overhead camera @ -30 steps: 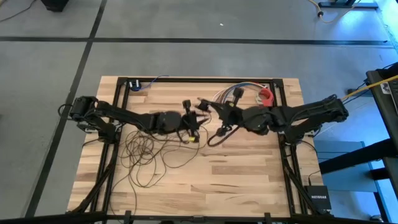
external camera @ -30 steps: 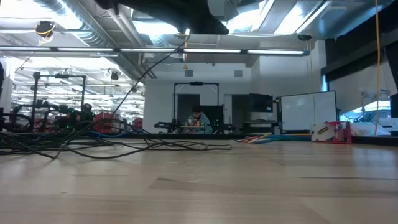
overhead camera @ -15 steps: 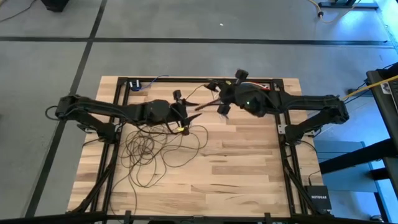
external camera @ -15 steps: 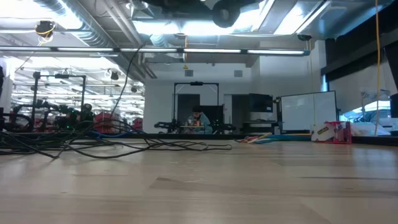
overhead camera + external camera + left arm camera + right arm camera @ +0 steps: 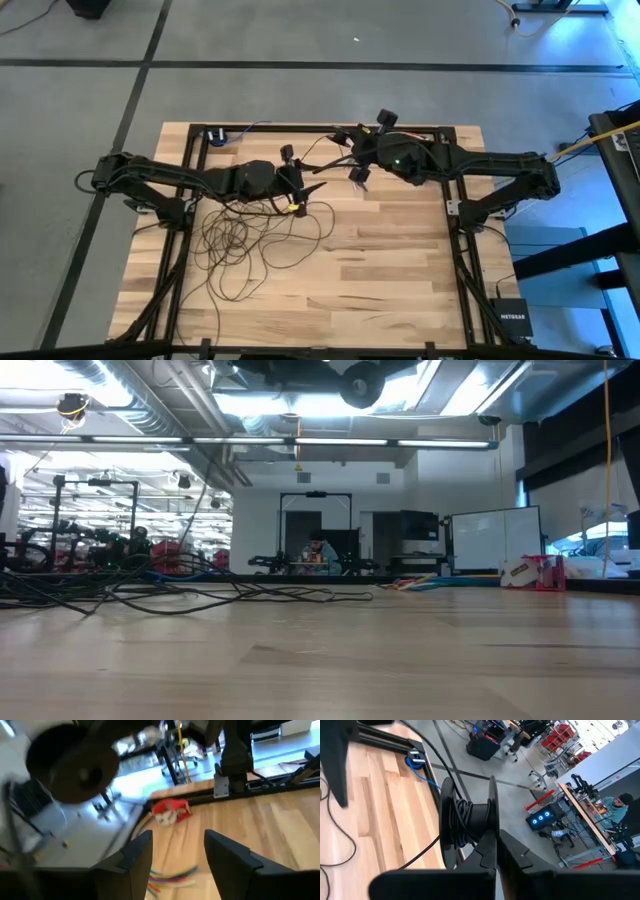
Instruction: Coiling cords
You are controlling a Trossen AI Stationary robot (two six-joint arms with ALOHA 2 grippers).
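The cords [image 5: 240,245] are seen in loose loops on the worktop [image 5: 390,270], left of centre in the high view, with one strand led up to a black spool [image 5: 470,820]. The spool is clamped by the closed right gripper [image 5: 362,150]. The left gripper [image 5: 300,190] is held with fingers [image 5: 135,860] apart and empty.

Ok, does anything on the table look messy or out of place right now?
The cord sprawls in loose, overlapping loops over the left half of the table, mostly uncoiled. Only a few turns sit on the black spool held up by the right end effector. The left end effector hangs open, holding nothing.
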